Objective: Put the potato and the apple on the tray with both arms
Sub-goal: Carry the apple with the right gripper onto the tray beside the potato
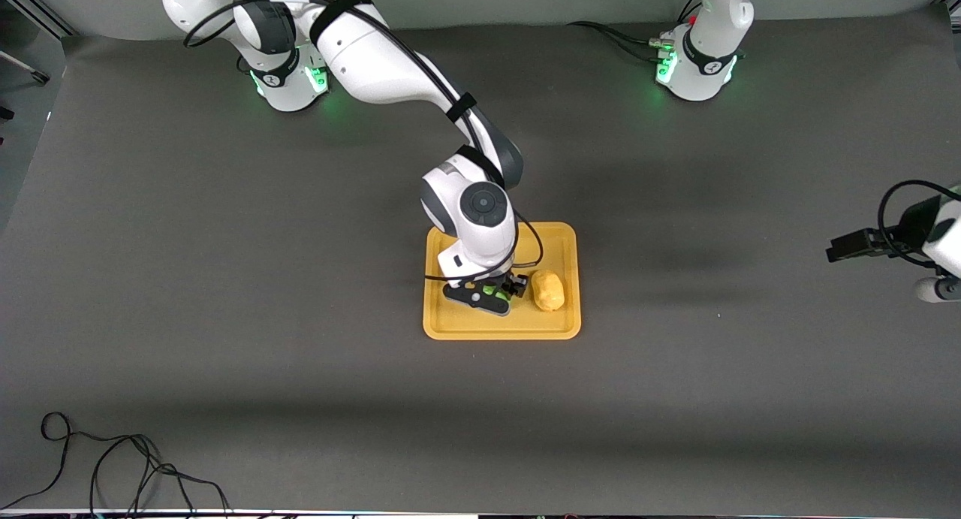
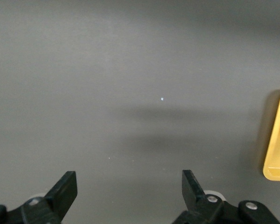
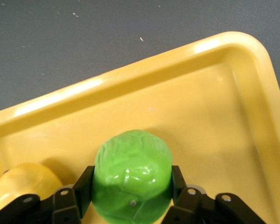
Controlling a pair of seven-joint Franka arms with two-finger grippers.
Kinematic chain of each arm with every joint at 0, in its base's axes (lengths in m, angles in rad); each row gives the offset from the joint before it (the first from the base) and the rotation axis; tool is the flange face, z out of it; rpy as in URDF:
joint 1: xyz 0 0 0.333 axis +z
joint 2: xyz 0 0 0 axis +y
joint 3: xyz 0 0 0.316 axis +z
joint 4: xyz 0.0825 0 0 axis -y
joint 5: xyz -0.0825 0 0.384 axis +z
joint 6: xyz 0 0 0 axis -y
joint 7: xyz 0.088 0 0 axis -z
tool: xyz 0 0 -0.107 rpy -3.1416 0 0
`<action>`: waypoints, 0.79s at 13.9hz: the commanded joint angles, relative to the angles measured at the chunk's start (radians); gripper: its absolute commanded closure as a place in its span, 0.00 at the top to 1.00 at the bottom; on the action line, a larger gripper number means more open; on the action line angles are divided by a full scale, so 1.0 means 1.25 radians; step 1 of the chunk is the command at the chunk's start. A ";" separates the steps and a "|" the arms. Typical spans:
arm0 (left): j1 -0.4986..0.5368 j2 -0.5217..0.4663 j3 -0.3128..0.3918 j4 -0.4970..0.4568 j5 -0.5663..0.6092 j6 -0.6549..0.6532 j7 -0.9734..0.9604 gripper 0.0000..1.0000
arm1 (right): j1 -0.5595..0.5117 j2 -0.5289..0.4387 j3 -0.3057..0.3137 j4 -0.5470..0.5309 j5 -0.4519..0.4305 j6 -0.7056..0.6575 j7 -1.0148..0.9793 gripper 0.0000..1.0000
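Both fruits sit over the tray (image 1: 559, 237): the apple (image 3: 133, 175) clamped in the right gripper (image 1: 495, 290), directly beneath its wrist, the potato (image 1: 547, 290) lying just beside it. The left gripper (image 2: 130, 189) waits open, well apart.

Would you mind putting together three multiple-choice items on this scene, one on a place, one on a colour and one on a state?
1. Where is the potato?
A. on the tray
B. on the bare table
C. in the left gripper

2. What colour is the apple?
A. red
B. green
C. yellow

3. How is the right gripper?
A. open over the bare table
B. shut on the potato
C. shut on the apple over the tray

Answers:
1 A: the potato lies inside the tray's rim.
2 B: the right wrist view shows it bright green.
3 C: its fingers press the apple's sides; the left gripper waits open over bare table.
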 commanded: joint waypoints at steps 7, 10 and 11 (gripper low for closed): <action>-0.041 -0.007 -0.011 0.022 0.027 -0.035 -0.005 0.98 | -0.010 0.010 -0.007 0.023 0.018 -0.006 0.009 1.00; -0.048 -0.011 -0.012 0.077 0.056 -0.122 -0.007 0.99 | -0.010 -0.047 -0.009 0.026 0.021 -0.068 0.009 1.00; -0.052 -0.011 -0.016 0.088 0.057 -0.143 -0.010 0.99 | -0.010 -0.073 -0.015 0.034 0.021 -0.123 0.008 1.00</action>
